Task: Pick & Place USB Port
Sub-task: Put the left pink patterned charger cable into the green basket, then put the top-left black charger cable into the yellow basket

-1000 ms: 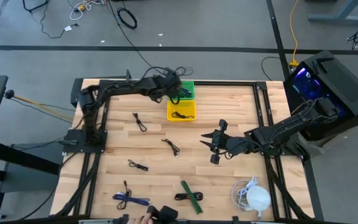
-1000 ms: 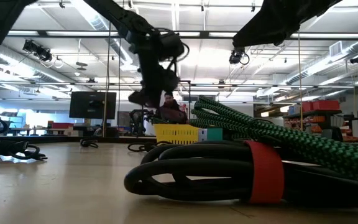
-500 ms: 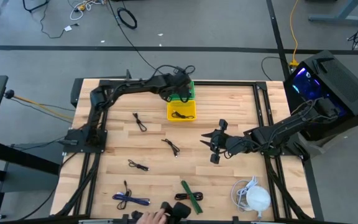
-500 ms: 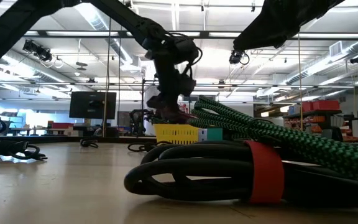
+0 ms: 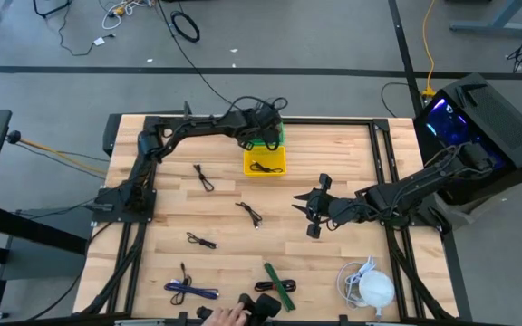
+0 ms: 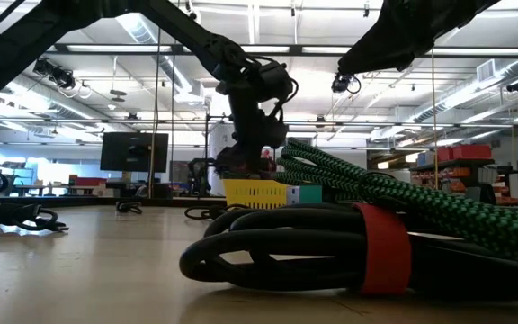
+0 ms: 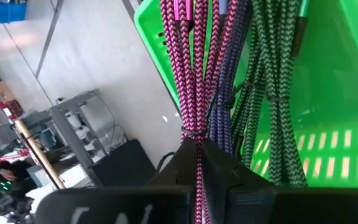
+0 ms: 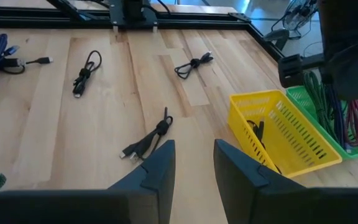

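Your left tool [image 5: 263,129] hangs over the green basket [image 5: 275,133] at the desk's [image 5: 333,263] far edge, and its fingers are clamped narrow on a bundled braided cable [image 7: 194,74], pink strands tied together. In the left wrist view the bundle's long axis runs straight out from the fingertips into the basket, beside the green braided cables [image 7: 272,93] already lying there. So the thing you carry lies directly ahead of the tool, pointing into the basket, and the coming move looks like a simple release there. I judge this to be the end of the placing step.

The left arm is stretched far along the back edge of the desk, with its wrist bent down above the basket; the low view shows it hanging just above the yellow basket [image 6: 252,192] and its green neighbour.

Your right tool [image 5: 310,213] waits over the middle right of the desk with its fingers partly open and nothing between them. Small black cables [image 5: 249,212] lie loose on the wood just beside it, only one of them nearer to it than to the left arm.

A person's hand [image 5: 227,315] rests at the near edge by a black cable bundle [image 5: 265,305].
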